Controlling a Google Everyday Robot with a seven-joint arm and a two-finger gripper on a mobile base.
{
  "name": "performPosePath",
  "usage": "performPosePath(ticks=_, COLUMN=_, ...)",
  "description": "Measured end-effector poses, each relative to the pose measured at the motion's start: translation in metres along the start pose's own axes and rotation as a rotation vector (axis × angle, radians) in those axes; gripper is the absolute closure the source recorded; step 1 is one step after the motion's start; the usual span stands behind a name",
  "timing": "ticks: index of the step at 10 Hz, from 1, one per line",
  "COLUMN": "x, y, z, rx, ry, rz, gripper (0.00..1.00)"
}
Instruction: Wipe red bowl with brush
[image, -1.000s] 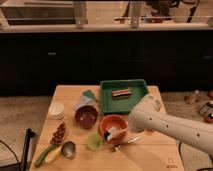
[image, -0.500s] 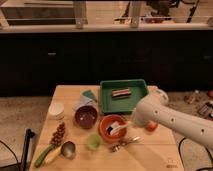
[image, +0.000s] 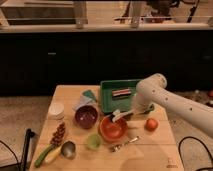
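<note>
The red bowl (image: 113, 129) sits on the wooden table (image: 150, 152), near its middle front. My white arm reaches in from the right, and its gripper (image: 128, 114) hangs just above the bowl's far right rim. The gripper is shut on the brush (image: 119, 115), whose white handle sticks out to the left over the rim. The bristle head is hidden.
A dark maroon bowl (image: 86, 116) stands left of the red one, with a small green cup (image: 92, 141) and a metal fork (image: 124, 145) in front. A green tray (image: 107, 97) lies behind, and an orange-red fruit (image: 151, 124) to the right. White cup (image: 56, 110), grapes (image: 58, 134) and spoon (image: 67, 149) lie far left.
The arm has pulled back and up towards the tray. The gripper with the brush has moved from over the bowl's front right to its far rim.
</note>
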Motion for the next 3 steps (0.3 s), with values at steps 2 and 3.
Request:
performPosePath(ticks=2, x=-0.009, y=-0.014, z=0.014, rx=-0.036, ry=-0.004, rz=-0.046, gripper=1.00)
performPosePath(ticks=3, x=-0.017, y=-0.014, z=0.021, rx=-0.058, ry=-0.009, rz=-0.078, gripper=1.00)
